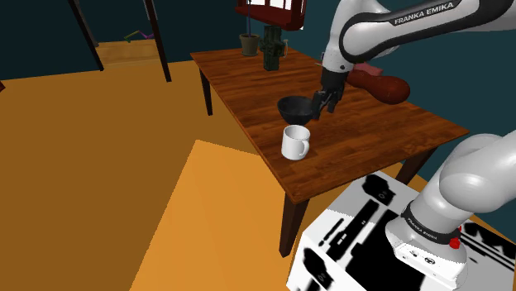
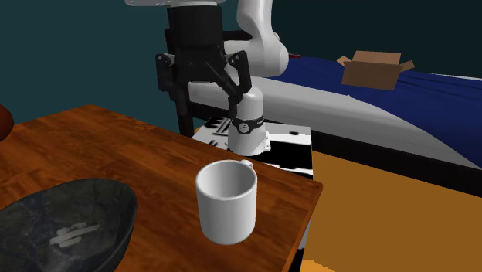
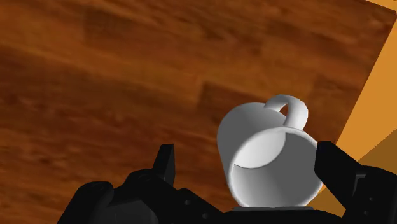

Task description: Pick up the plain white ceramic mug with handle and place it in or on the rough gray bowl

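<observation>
One stand (image 1: 347, 248), white with black patches, is sitting nearest the lens in the shoulder view, past the table's edge from the one white mug (image 1: 295, 142). The mug is standing upright on the wooden table (image 1: 248, 74), with one dark bowl (image 1: 295, 108) just behind it. One arm (image 1: 413, 21), lettered "FRANKA EMIKA", is holding the gripper (image 1: 325, 103) above and behind the mug.

Second exterior view: the bowl (image 2: 66, 224) is lying beside the mug (image 2: 225, 201); the gripper (image 2: 205, 104) is hanging above and behind the mug, fingers apart, clasping nothing.

Wrist view: two black fingers (image 3: 167, 167) are standing wide apart, the mug (image 3: 267, 159) showing between them, untouched.
</observation>
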You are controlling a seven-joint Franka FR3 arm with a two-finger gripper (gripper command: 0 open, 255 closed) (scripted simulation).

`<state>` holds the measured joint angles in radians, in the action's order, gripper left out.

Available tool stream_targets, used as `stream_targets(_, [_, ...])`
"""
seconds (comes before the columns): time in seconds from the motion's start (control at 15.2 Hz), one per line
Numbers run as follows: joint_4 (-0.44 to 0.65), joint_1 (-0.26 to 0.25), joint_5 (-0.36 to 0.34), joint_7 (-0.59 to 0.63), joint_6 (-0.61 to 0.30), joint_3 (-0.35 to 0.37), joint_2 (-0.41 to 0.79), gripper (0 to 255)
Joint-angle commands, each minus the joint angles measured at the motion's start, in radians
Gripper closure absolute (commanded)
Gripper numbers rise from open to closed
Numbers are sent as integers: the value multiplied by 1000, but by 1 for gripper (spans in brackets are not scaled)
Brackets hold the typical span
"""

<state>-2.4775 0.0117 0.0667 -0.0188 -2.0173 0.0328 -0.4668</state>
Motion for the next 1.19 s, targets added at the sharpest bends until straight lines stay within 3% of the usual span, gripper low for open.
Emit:
stream_targets(0.0, [18, 0, -11, 21, -71, 17, 83, 0])
stream_targets(0.33, [66, 9, -54, 68, -205, 43, 257, 0])
stream_targets(0.79, [22, 9, -59, 71, -306, 45, 315, 0])
stream_targets(1.12, [19, 9, -59, 72, -315, 45, 321, 0])
